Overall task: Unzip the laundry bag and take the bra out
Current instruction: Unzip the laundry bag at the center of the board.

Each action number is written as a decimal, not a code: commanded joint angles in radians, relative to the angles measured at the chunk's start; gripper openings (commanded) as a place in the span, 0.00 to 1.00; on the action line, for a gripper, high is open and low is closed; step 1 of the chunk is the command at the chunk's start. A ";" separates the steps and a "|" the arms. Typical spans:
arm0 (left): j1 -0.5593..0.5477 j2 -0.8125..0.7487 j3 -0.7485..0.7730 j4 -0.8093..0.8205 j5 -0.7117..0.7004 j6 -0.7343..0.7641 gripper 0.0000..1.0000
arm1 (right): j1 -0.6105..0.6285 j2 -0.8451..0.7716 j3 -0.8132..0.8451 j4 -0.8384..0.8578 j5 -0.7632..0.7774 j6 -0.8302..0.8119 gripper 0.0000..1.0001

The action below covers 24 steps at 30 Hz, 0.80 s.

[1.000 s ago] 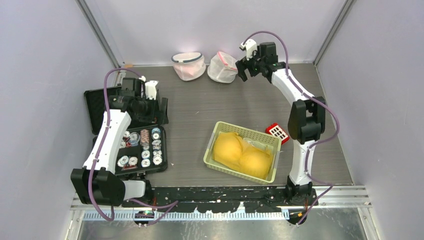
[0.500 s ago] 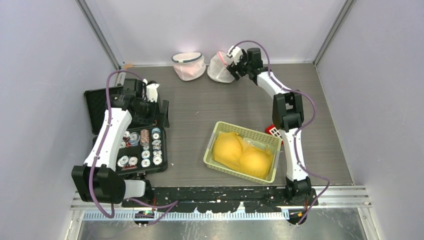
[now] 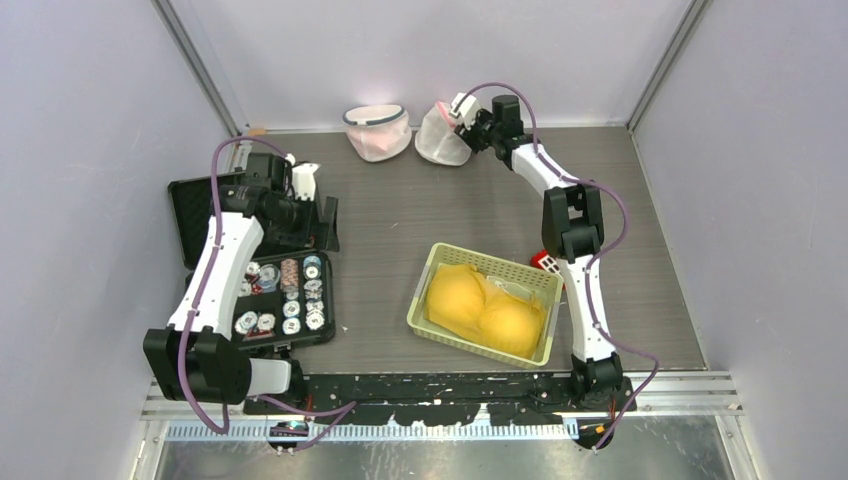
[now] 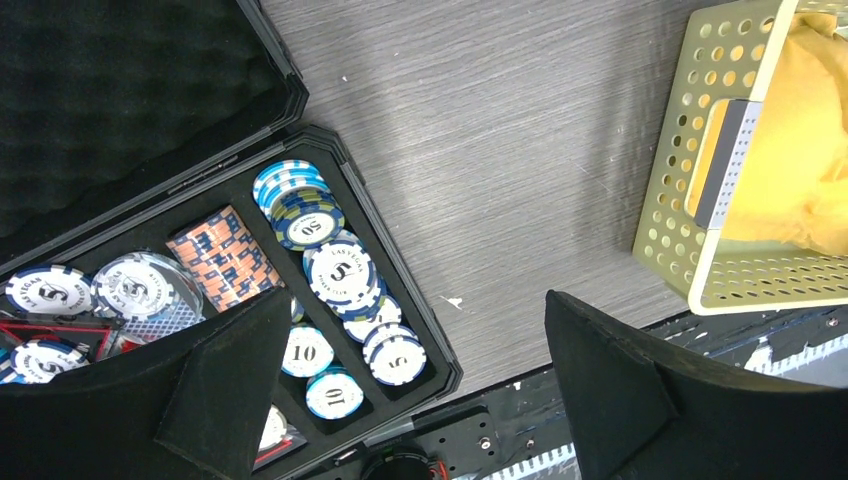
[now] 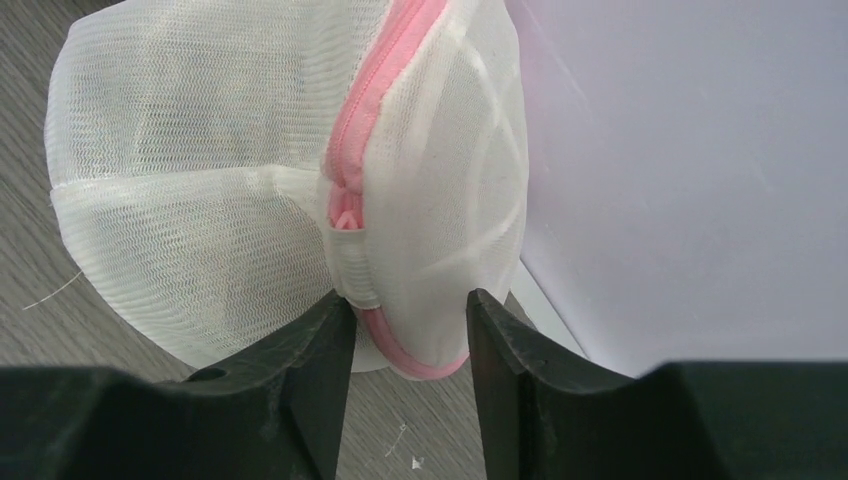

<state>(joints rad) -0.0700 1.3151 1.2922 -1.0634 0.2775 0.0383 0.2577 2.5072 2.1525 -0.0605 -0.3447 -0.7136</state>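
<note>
A white mesh laundry bag [image 3: 441, 138] with a pink zipper [image 5: 378, 105] stands at the back of the table against the wall. My right gripper [image 3: 468, 124] is at its right side. In the right wrist view the gripper [image 5: 411, 300] is half closed around the bag's pink-trimmed lower edge [image 5: 420, 362], beside the white tab [image 5: 352, 262] at the zipper's end. The zipper looks closed. No bra shows through the mesh. My left gripper [image 4: 417, 297] hangs wide open and empty over the poker chip case [image 4: 330, 270], also seen from above [image 3: 322, 222].
A second mesh bag [image 3: 377, 131] with a grey rim stands left of the first. A pale green basket [image 3: 428, 281] holds yellow padded garments [image 3: 485, 310] at centre right. A small red item [image 3: 548, 261] lies behind it. The open chip case [image 3: 200, 210] sits at left.
My right arm swung left from beside the bag onto its edge, and its jaws narrowed from wide open to half closed around the trim. The left arm stayed still.
</note>
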 commanded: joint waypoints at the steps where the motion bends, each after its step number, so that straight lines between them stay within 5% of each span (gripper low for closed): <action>1: -0.001 -0.043 0.027 0.045 0.041 0.027 1.00 | 0.008 -0.079 -0.015 0.053 -0.051 -0.039 0.47; 6: -0.001 -0.095 0.009 0.087 0.074 0.095 1.00 | 0.008 -0.161 -0.085 0.029 -0.084 -0.060 0.28; 24: -0.001 -0.364 -0.265 0.502 0.417 0.408 1.00 | 0.023 -0.522 -0.327 -0.381 -0.277 -0.094 0.06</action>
<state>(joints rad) -0.0700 0.9874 1.0683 -0.7177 0.5377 0.3298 0.2661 2.0815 1.8580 -0.3218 -0.5358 -0.7826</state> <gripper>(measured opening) 0.996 0.099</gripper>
